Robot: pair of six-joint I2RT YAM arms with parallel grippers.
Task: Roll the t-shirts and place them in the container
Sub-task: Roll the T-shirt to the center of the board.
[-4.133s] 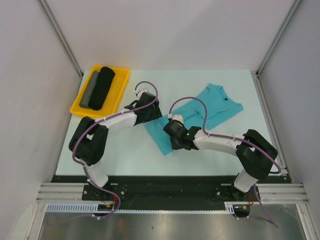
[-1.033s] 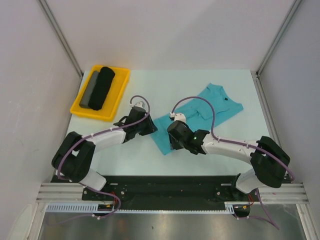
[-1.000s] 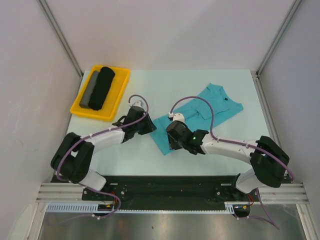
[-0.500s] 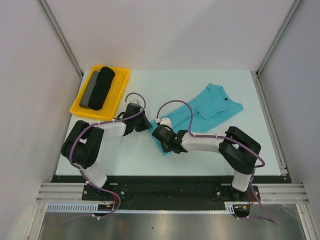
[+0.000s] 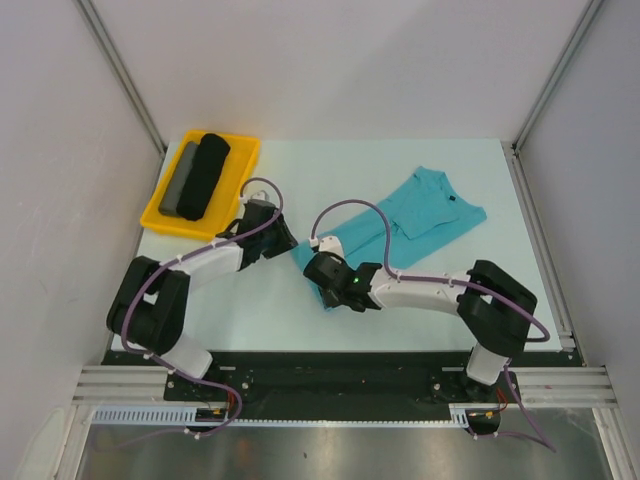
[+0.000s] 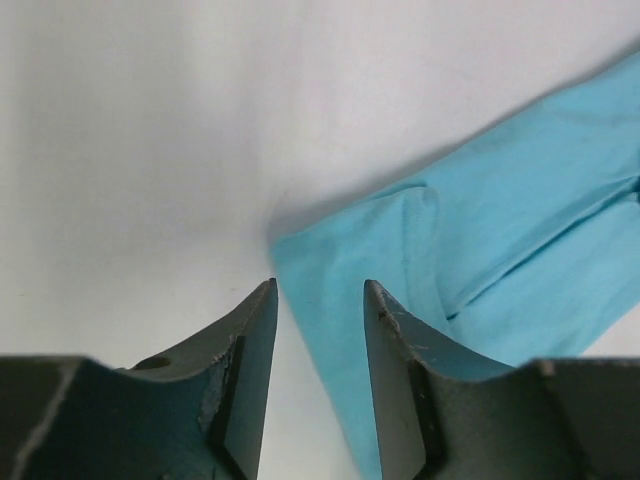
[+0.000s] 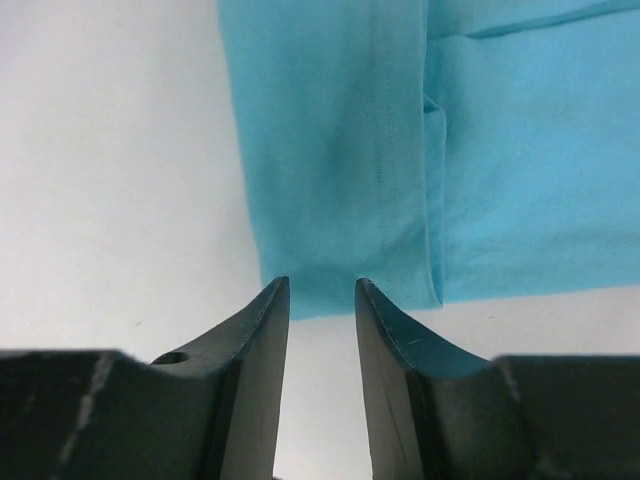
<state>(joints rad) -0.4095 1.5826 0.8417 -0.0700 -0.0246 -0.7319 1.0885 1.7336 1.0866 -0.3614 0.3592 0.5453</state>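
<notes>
The turquoise t-shirt (image 5: 420,215) lies folded into a long strip running from the back right to the table's middle, with its dark neck label (image 5: 452,197) at the far end. My left gripper (image 5: 287,243) is open and low over the strip's near-left corner. In the left wrist view the gripper (image 6: 320,285) has that corner of the shirt (image 6: 500,220) between its fingers. My right gripper (image 5: 318,275) is open at the strip's near hem. In the right wrist view the gripper's (image 7: 322,282) tips straddle the hem edge of the shirt (image 7: 400,150). A black roll (image 5: 205,175) and a grey roll (image 5: 182,178) lie together.
The two rolls sit in a yellow tray (image 5: 238,190) at the back left of the table. Grey walls and metal rails close in both sides and the back. Both arms reach inward, with their purple cables arching above them.
Both grippers have shifted left and down along the strip to its near end. The left one stayed close to the left corner. The right one reached the hem. The shirt has not moved.
</notes>
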